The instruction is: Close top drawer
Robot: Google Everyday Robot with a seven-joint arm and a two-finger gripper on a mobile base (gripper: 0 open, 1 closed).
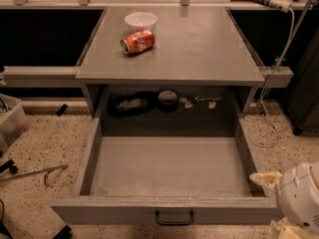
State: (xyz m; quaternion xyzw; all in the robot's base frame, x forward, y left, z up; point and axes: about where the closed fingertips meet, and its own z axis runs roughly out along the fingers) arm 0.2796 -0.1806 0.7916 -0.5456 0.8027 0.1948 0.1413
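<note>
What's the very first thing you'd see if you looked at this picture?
A big grey drawer stands wide open in the middle, with a black handle on its front. Behind it, a red can lies on its side on the table, just in front of a white bowl. The robot's gripper peeks in at the bottom right corner, beside the drawer's front.

The top drawer (169, 168) is showing matt grey metal, the can (138, 42) is gleaming glossy, and the gripper (286, 229) at bottom right is looking smooth cream plastic.
</note>
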